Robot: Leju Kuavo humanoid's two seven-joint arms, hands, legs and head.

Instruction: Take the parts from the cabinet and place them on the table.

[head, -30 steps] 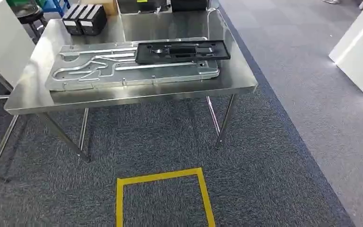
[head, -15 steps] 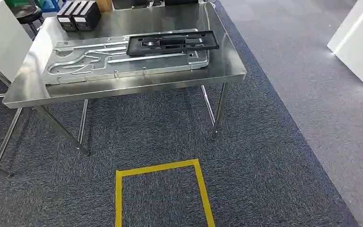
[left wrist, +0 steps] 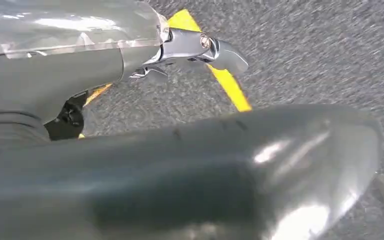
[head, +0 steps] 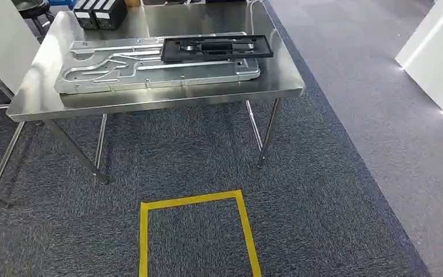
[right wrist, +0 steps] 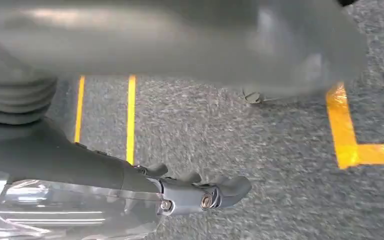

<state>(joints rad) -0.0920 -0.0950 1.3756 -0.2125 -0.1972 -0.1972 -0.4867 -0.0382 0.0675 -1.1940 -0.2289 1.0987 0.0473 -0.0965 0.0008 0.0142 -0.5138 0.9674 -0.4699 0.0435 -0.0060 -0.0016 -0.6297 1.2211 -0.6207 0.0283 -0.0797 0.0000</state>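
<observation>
Both hands hang low over the floor. Seen from its wrist camera, the left hand [left wrist: 195, 50] has grey fingers stretched out open with nothing between them, above dark speckled carpet [left wrist: 305, 45] crossed by a strip of yellow tape [left wrist: 227, 80]. The right hand [right wrist: 200, 192] looks much the same from its own wrist camera: fingers extended, holding nothing, with yellow floor lines [right wrist: 130, 115] on the carpet beyond it.

Further out, the head view shows a yellow taped rectangle [head: 144, 236] on the carpet in front of a stainless-steel desk [head: 150, 101] on slim metal legs. A large flat silver metal plate with raised channels [head: 121, 69] lies along the desk's near edge, running most of its width. A black rectangular plastic frame part [head: 216, 48] rests on the plate's right portion, toward the desk's right edge, overlapping the plate. At the desk's far left corner sit two black boxes with light labels [head: 100, 11]. A white panel [head: 435, 52] stands on the lighter grey floor to the right.
</observation>
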